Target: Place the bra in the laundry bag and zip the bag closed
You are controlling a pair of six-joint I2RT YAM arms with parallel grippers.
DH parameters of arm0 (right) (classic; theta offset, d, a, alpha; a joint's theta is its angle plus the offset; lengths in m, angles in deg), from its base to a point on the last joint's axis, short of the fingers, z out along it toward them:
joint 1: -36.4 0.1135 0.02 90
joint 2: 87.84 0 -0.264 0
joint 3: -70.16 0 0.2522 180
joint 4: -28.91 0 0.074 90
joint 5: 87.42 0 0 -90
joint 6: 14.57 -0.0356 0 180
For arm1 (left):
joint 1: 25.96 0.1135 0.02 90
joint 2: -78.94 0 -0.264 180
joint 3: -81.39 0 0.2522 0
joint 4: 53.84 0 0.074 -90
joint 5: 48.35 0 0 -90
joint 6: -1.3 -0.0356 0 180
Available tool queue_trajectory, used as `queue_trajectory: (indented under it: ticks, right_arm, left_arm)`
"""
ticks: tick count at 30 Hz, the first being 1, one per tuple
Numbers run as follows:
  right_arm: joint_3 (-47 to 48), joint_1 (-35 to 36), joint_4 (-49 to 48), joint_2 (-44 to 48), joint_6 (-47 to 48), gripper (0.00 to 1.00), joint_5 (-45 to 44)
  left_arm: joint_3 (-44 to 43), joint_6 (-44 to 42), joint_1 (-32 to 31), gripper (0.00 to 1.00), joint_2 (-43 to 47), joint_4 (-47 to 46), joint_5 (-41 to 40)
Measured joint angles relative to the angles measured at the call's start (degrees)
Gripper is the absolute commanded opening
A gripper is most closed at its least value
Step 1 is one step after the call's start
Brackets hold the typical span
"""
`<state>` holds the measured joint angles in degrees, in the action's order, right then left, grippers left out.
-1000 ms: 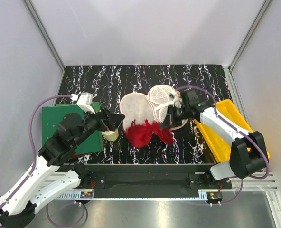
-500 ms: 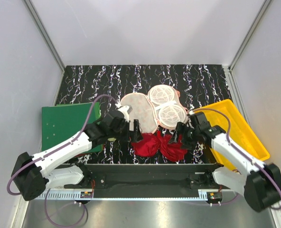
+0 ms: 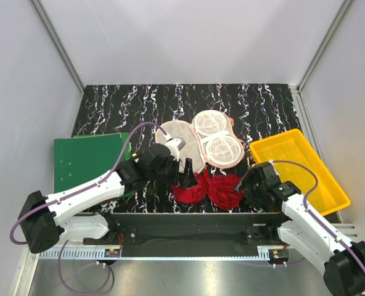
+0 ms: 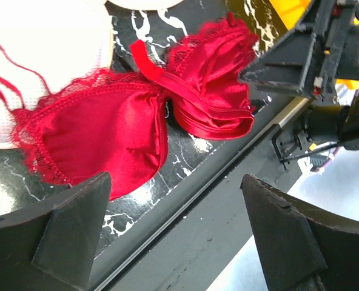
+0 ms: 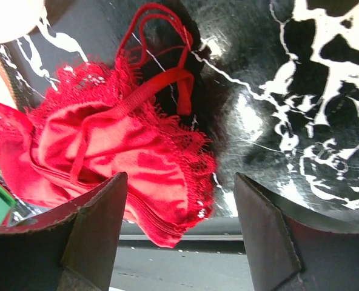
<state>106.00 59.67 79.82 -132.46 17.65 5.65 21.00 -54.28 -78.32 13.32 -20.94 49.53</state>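
Now, left fingers [image 4: 70,233] and right fingers [image 5: 270,230] both wide and empty over the bra [image 3: 222,191]; laundry bag [image 3: 222,148] just beside.

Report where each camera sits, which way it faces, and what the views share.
Top external: above, behind the robot, looking down on the table; left claw, right claw, laundry bag and bra show.
Left wrist: at the left wrist, looking down at the bra by the table's near edge; open left claw shows.
Right wrist: at the right wrist, looking down at the bra; open right claw shows.
All three share the bra.
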Motion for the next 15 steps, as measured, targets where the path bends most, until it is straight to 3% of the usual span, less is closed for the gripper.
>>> queue_trajectory:
  ticks: [4, 7, 8, 12, 15]
  right_arm:
    - [-0.7, 0.0, -3.7, -2.9, -1.9, 0.61, 1.5]
    - [-1.7, -0.1, -8.0, -7.3, -4.1, 0.4, 3.7]
    - [-1.8, 0.0, -9.6, -8.2, -4.7, 0.26, 3.7]
    - [-1.4, 0.0, -10.8, -8.9, -3.8, 0.02, 3.9]
    - [3.0, 0.0, -9.3, -8.7, 2.4, 0.0, 4.5]
  left_arm:
    - [-0.6, -0.6, -0.2, 0.95, -0.2, -0.5, 1.7]
    - [-1.8, -1.0, -0.2, 0.96, -0.2, -0.9, 2.6]
    - [-2.2, -1.1, -0.2, 0.97, -0.2, -1.0, 2.9]
    - [-3.3, -2.4, -0.2, 0.99, 0.2, -1.7, 4.4]
    - [-4.4, -5.0, -0.2, 0.99, 1.2, -1.7, 5.6]
